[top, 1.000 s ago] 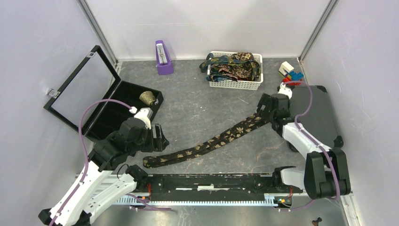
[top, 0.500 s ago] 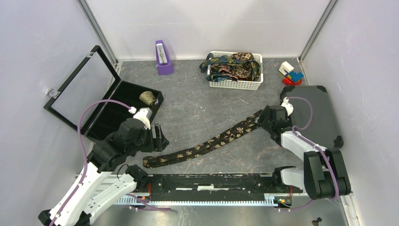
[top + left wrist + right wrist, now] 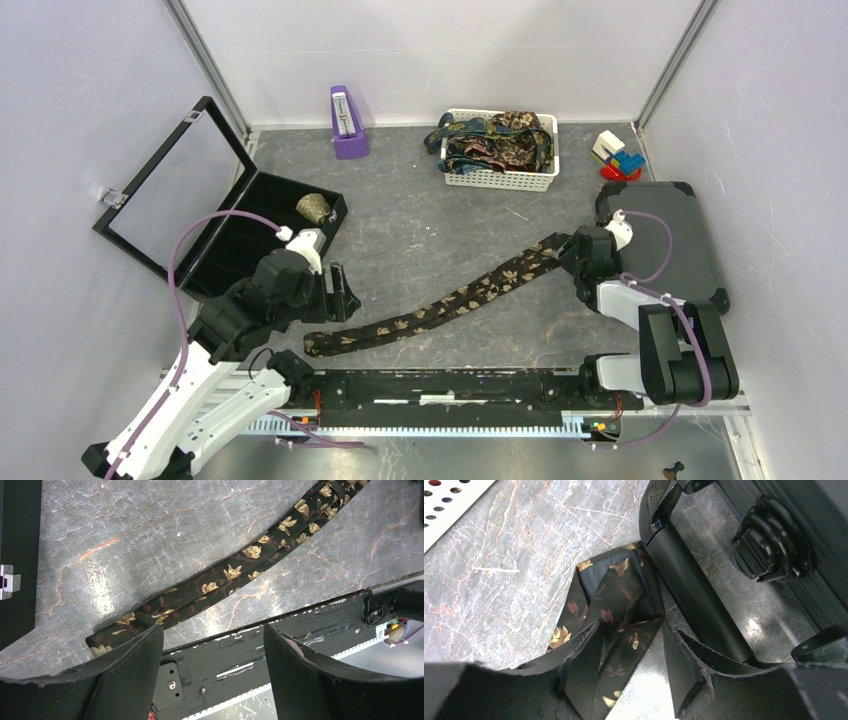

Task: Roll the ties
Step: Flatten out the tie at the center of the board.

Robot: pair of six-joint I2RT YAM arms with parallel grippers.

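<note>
A long dark brown tie (image 3: 450, 300) with a gold floral print lies flat and diagonal on the grey table. My right gripper (image 3: 574, 256) is low over its wide far-right end. In the right wrist view that end (image 3: 614, 595) is folded over, showing its black lining, and lies between the spread fingers of my right gripper (image 3: 631, 622). My left gripper (image 3: 338, 290) hovers open and empty well above the narrow near-left end. The left wrist view shows the tie (image 3: 240, 570) running beyond my left gripper (image 3: 213, 675). More ties (image 3: 495, 140) fill a white basket.
The white basket (image 3: 500, 180) stands at the back. An open black case (image 3: 230, 250) at the left holds a rolled olive bundle (image 3: 314, 208). A purple metronome (image 3: 347, 125), toy blocks (image 3: 618, 158), a closed dark case (image 3: 665, 240) and the front black rail (image 3: 450, 388) surround the work area.
My right gripper has moved down and nearer along the dark case's edge, staying at the tie's wide end. The tie and the left arm have barely moved.
</note>
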